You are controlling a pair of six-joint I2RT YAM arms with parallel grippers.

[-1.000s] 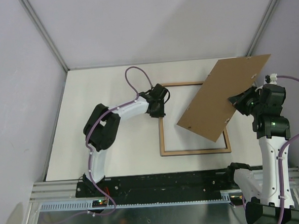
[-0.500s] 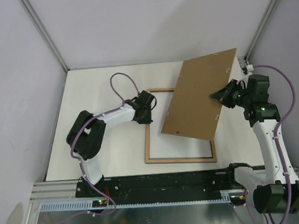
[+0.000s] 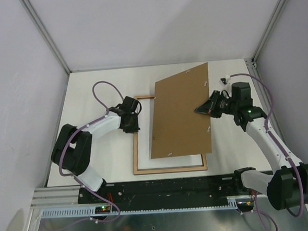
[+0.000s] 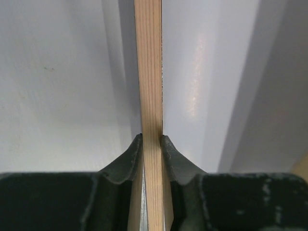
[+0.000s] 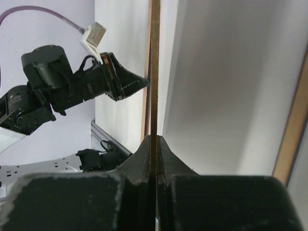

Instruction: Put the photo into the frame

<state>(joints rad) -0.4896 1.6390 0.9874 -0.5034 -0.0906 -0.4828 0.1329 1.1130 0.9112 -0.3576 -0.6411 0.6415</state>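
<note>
My left gripper (image 3: 131,126) is pinching the frame (image 3: 170,170) by its left rail while my right gripper (image 3: 203,110) is holding the backing board (image 3: 177,114) slanted over the frame's opening.

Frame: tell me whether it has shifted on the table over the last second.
Yes. The frame has slid left across the table, toward its left edge, and a little nearer the black rail at the arms' bases.

Rectangular backing board (image 3: 177,114) of plain mid-brown cardboard; thin rectangular wooden frame (image 3: 168,170), light brown with fine straight grain; cream-white tabletop (image 3: 115,160); black left gripper (image 3: 132,123) and black right gripper (image 3: 199,110) on white arms (image 3: 265,140); purple cables (image 3: 94,93).
</note>
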